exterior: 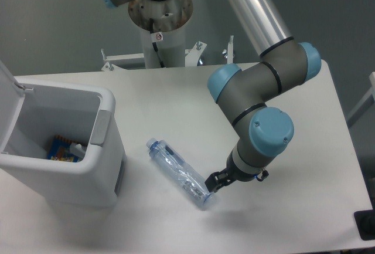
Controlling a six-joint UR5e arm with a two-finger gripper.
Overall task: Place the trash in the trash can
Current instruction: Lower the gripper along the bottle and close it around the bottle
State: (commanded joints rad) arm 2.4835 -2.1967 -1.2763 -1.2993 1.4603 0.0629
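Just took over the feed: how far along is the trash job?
Some items already lie inside the open trash can; a blue-and-orange wrapper shows there. The crushed bottle is still on the table. The gripper sits at its lower end, grasp not confirmed. Lifting and dropping it in remain.

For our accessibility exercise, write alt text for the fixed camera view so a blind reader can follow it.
A robot arm's end effector reaches down to one end of a crushed clear plastic bottle lying on a white table. An open white trash can stands on the table to the bottle's left, with a colourful wrapper visible inside.
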